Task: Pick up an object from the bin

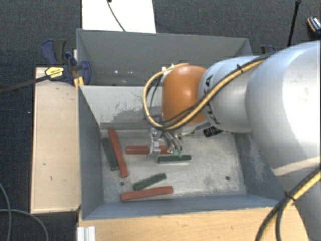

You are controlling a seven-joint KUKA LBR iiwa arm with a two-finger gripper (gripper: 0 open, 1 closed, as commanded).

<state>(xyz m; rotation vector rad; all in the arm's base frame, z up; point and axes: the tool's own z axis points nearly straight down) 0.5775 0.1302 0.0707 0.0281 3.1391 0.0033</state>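
Observation:
My gripper (164, 147) hangs low over the middle of the bin floor, below the orange wrist cover, open. Its fingertips (155, 148) stand on either side of the spot where a short red stick (135, 150) and a dark green stick (176, 158) meet. The red stick lies flat and runs left from the gripper. Just below and to the right, the green stick also lies flat. Whether the fingers touch either stick is hidden by the gripper's body.
A long red stick (118, 153) and a dark green one (107, 153) lie side by side along the left wall. Another green stick (149, 181) and a red stick (146, 193) lie near the front wall. The arm covers the bin's right side.

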